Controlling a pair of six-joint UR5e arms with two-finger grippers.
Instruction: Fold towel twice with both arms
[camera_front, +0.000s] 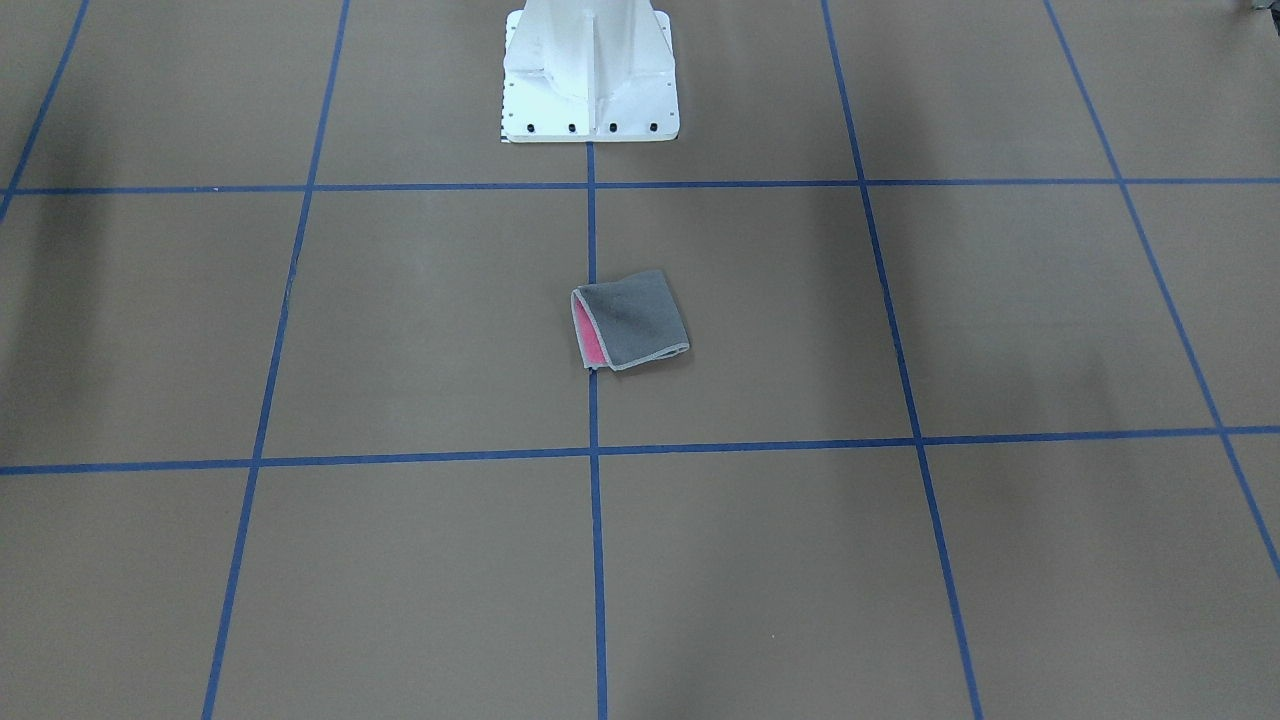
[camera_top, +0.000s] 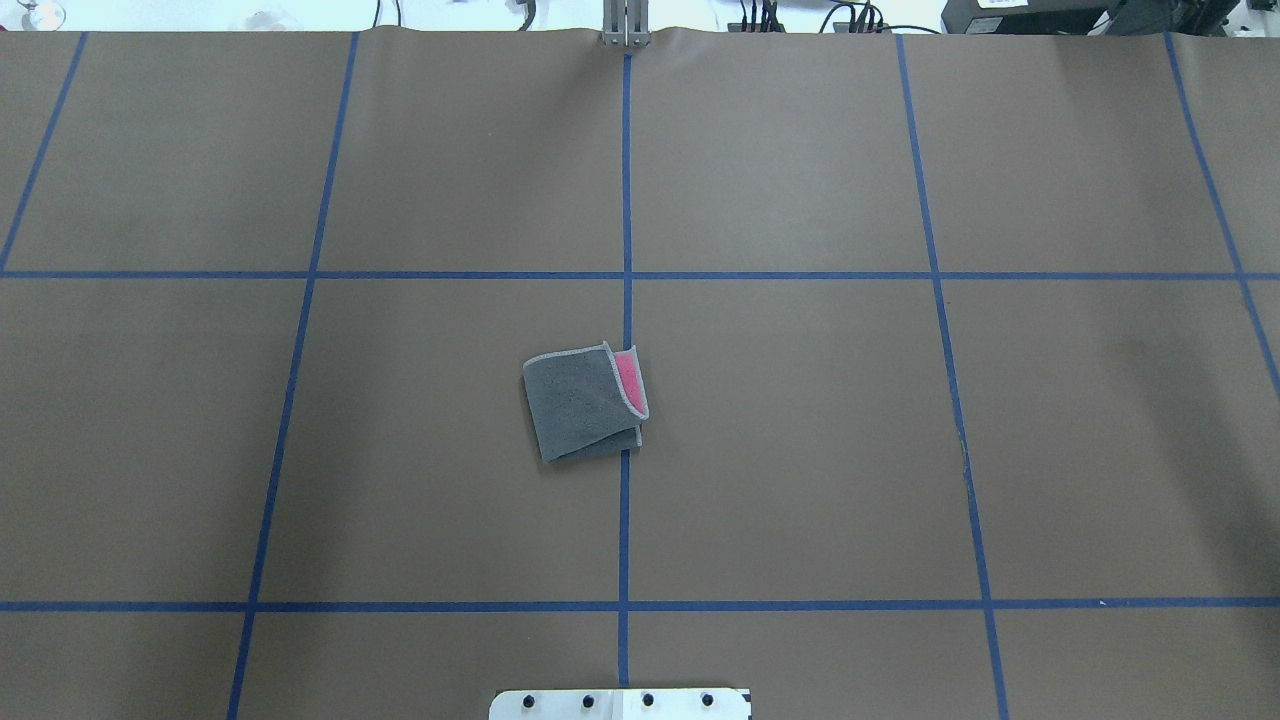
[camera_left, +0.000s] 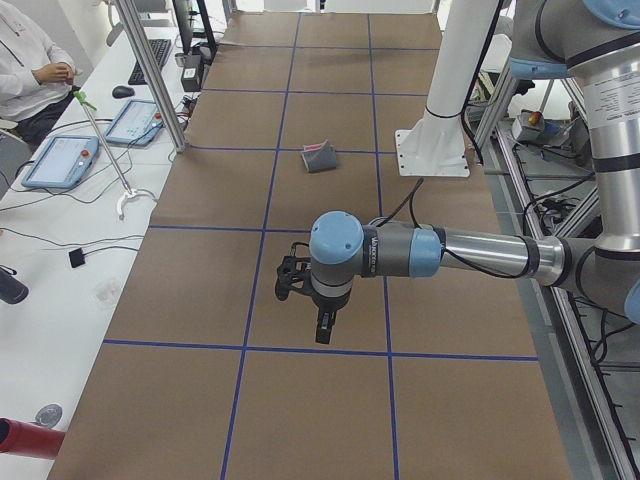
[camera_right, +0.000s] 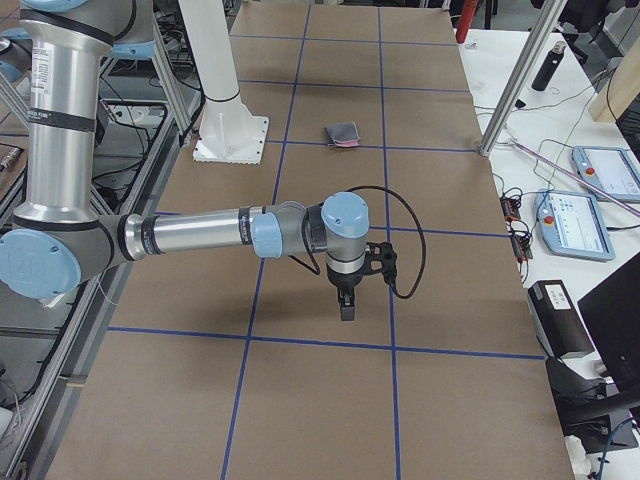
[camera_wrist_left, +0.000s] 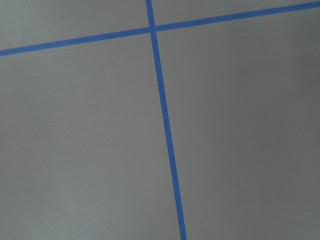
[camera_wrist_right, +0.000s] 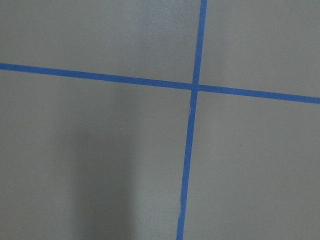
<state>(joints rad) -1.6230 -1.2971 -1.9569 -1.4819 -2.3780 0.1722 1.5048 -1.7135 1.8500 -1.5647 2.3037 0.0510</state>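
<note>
The towel (camera_front: 630, 320) lies folded into a small square at the table's middle, dark grey side out, with a pink strip showing at one edge. It also shows in the overhead view (camera_top: 585, 403) and, small, in both side views (camera_left: 320, 157) (camera_right: 343, 134). My left gripper (camera_left: 325, 330) hangs over bare table far from the towel, toward the left end. My right gripper (camera_right: 347, 308) hangs likewise toward the right end. Neither touches the towel. I cannot tell whether either is open or shut. The wrist views show only brown table and blue tape lines.
The white bolted pedestal (camera_front: 590, 70) stands at the robot's side of the table, behind the towel. Blue tape lines (camera_top: 625, 500) grid the brown table. Teach pendants (camera_left: 60, 160) (camera_right: 575, 220), cables and metal posts (camera_left: 150, 75) sit along the far side, where a person (camera_left: 30, 70) sits.
</note>
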